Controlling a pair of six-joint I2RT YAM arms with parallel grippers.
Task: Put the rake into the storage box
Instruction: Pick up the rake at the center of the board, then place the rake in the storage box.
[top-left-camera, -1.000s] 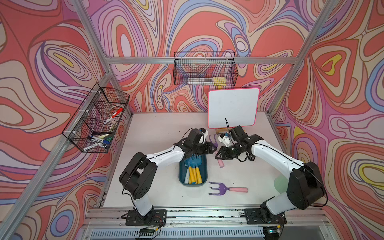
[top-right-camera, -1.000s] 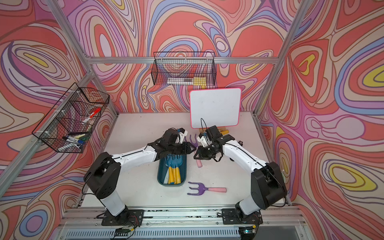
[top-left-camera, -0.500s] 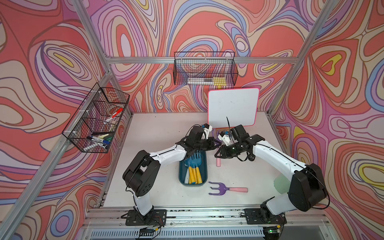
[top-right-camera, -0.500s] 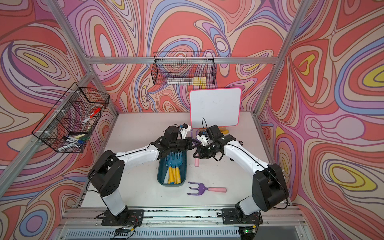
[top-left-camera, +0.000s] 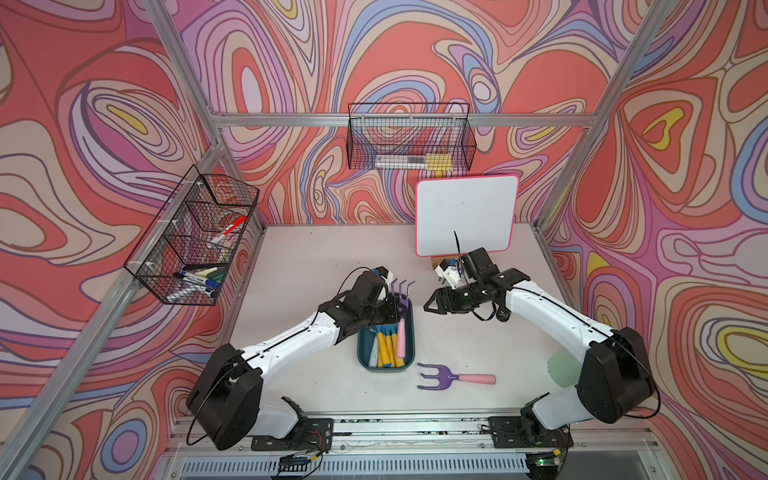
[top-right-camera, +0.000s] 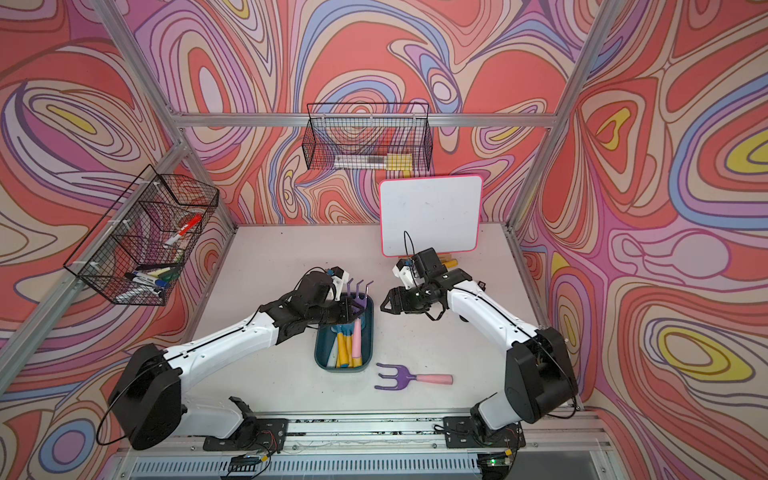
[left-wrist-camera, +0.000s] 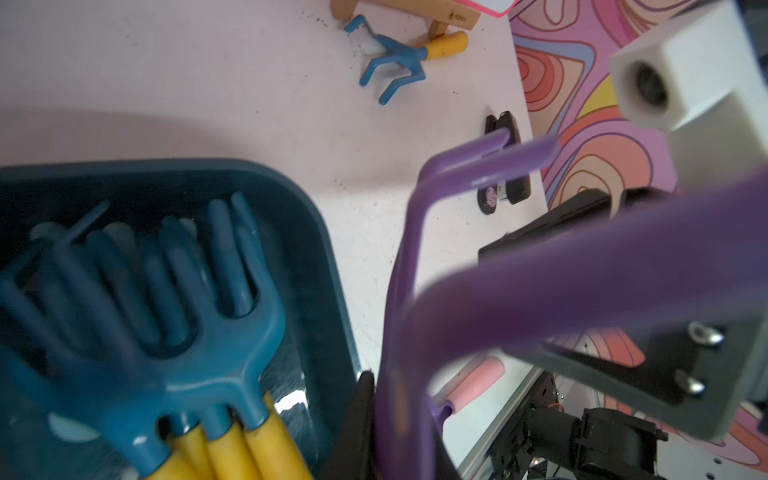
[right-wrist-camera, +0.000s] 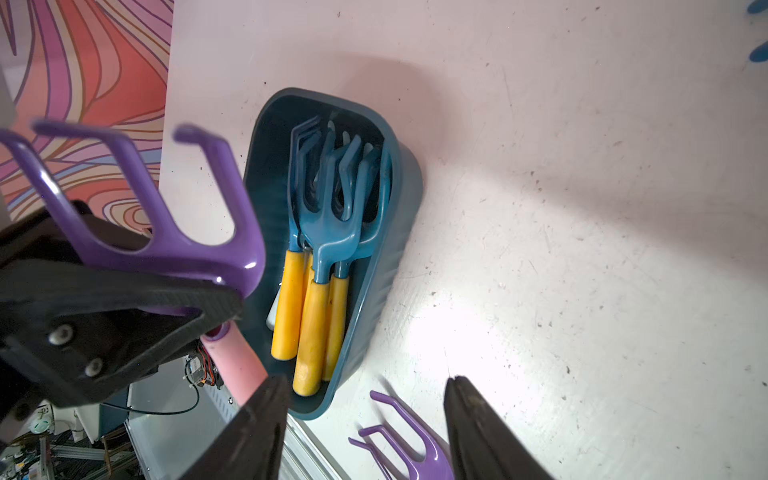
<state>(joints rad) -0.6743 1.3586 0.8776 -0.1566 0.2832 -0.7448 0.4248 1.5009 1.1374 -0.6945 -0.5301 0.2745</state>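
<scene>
Under swirly pink walls (top-left-camera: 415, 54), the pale counter (top-left-camera: 311, 257) is carrying the shallow dark teal plastic storage box (top-left-camera: 361, 353), already holding blue-and-yellow rakes (top-left-camera: 384, 351). We're watching the left pincer (top-left-camera: 391, 311) clamping the pink-handled purple plastic rake (top-left-camera: 401, 337) at its neck, handle slanting over the box, seemingly angled for sliding in lengthwise. The right pincer (top-left-camera: 429, 302) is hanging alongside, jaws apart, empty.

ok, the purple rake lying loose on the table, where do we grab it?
Take the loose rake by its pink handle, from above, right end effector across it: it lies flat, handle straight, pointing toward that arm; the tines are thin and hooked.
</scene>
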